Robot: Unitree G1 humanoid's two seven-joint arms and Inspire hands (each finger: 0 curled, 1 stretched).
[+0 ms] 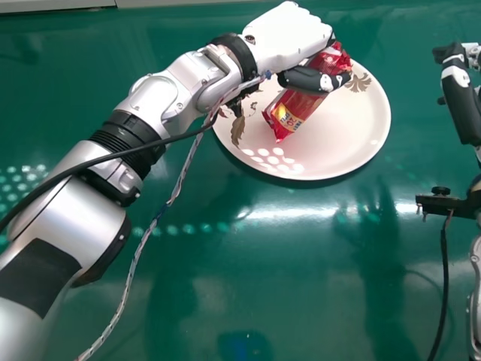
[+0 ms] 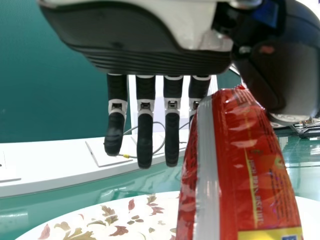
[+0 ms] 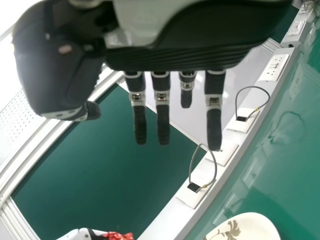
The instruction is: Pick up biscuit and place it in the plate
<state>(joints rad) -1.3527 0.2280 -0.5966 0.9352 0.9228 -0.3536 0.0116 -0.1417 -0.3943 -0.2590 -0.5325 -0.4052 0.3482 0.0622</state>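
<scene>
The green table (image 1: pixel 225 301) spread across the head view, with the plate (image 1: pixel 359 143) at upper centre. The left hand (image 1: pixel 282 34), at the top centre, gripped the biscuit between thumb and fingers; the right hand (image 1: pixel 460 94), at the upper right edge, had its fingers extended, holding nothing. The red biscuit packet (image 1: pixel 299 109) slanted over the plate, right of upper centre. Picking up and carrying over looked done; whether the packet touched the plate could not be told. Settling it and letting go remained.
</scene>
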